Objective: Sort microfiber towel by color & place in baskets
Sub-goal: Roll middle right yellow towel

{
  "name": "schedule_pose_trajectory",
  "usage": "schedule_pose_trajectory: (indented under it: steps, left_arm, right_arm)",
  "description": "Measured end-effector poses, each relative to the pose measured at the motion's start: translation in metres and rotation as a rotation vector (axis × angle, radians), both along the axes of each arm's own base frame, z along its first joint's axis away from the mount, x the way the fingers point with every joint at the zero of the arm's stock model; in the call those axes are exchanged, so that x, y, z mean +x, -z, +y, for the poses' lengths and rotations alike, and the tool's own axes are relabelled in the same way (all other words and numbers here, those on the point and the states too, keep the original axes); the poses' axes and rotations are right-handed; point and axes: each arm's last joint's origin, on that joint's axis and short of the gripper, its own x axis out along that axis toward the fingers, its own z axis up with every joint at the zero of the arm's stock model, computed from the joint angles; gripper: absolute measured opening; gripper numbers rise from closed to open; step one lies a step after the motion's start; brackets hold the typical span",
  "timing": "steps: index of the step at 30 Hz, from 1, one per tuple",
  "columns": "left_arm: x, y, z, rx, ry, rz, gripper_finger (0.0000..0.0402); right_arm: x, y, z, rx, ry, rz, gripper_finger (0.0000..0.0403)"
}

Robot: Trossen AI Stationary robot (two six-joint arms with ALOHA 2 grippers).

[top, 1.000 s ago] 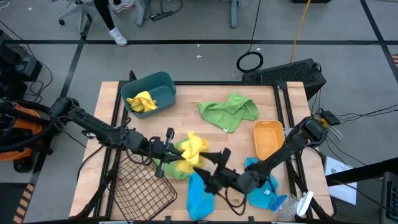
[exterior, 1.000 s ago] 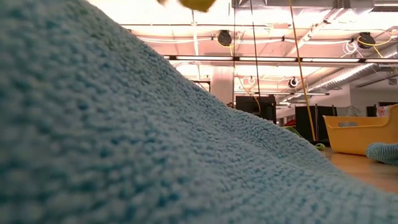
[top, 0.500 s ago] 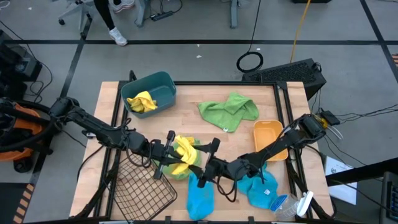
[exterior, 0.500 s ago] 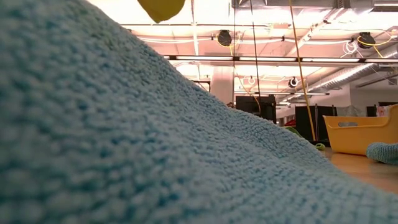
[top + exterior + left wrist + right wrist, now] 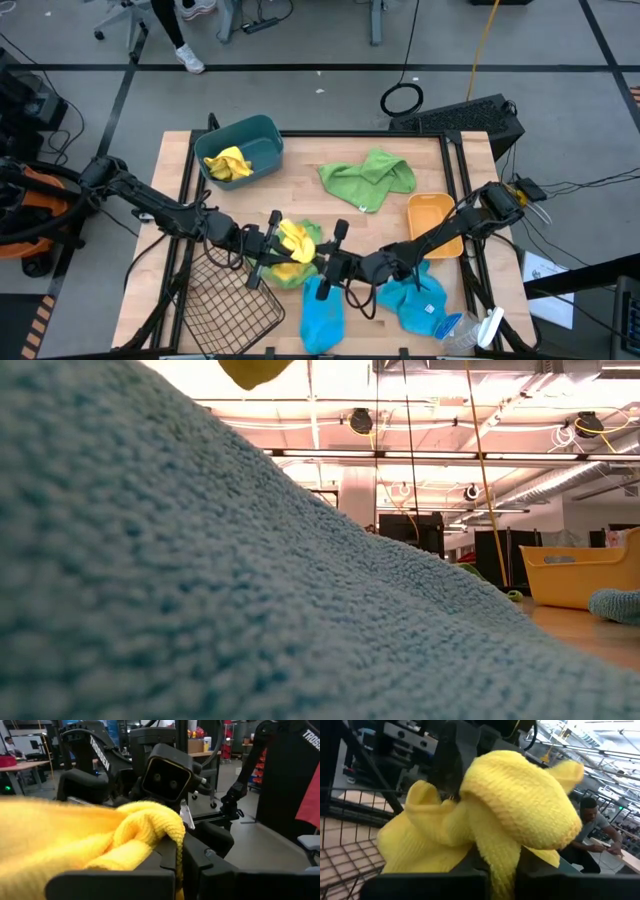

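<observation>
The yellow towel (image 5: 291, 245) is held above the middle of the tabletop (image 5: 300, 185), clamped from one side by the left tool (image 5: 272, 248) and from the other by the right tool (image 5: 325, 262); both tools are closed on it. One second earlier the right tool is seen open and nearer the front edge; it is now drawn in against the towel and shut, and the towel is bunched lower and tighter.

Beneath it a green towel (image 5: 305, 272) is partly hidden. A blue towel (image 5: 322, 315) lies at the front edge, a second blue towel (image 5: 415, 300) just to its right. Another green towel (image 5: 368, 178) is spread well apart toward the far side. A second yellow towel (image 5: 229, 163) lies inside the teal bin (image 5: 262, 135) at the far left corner.

The wire-mesh basket (image 5: 230, 300) is set at the front left corner, the orange tub (image 5: 430, 222) near the right edge. A clear bottle (image 5: 470, 330) rests at the front right corner.

Open wood is left between the bin and the spread green towel. Grey floor, cables and a person's legs (image 5: 170, 30) are seen beyond.
</observation>
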Motion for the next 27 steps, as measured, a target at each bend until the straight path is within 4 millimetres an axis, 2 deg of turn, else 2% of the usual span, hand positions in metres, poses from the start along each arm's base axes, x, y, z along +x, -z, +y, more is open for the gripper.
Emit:
schedule_pose_trajectory:
  steps: [4, 8, 12, 17, 22, 27]
  left_arm:
    - [0.000, 0.000, 0.001, 0.003, -0.032, -0.001, 0.0029]
    - [-0.004, -0.001, 0.003, 0.021, -0.055, 0.023, 0.0072]
    - [-0.014, -0.001, 0.008, 0.049, -0.089, 0.103, 0.0117]
    - [-0.031, -0.004, 0.018, 0.060, -0.151, 0.201, 0.0157]
    - [-0.051, -0.005, 0.026, 0.034, -0.170, 0.303, 0.0163]
    - [-0.068, -0.001, 0.027, 0.053, -0.164, 0.408, 0.0163]
  right_arm:
    - [-0.001, 0.000, 0.003, 0.003, 0.006, 0.003, 0.0018]
    - [-0.007, 0.001, 0.009, -0.018, 0.092, 0.018, 0.0008]
    - [-0.013, 0.001, 0.016, -0.058, 0.184, 0.041, 0.0005]
    - [-0.014, 0.000, 0.017, -0.092, 0.213, 0.049, 0.0003]
    - [-0.003, -0.002, -0.008, -0.041, 0.267, 0.014, 0.0003]
    - [0.016, -0.002, -0.054, 0.094, 0.249, -0.056, 0.0004]
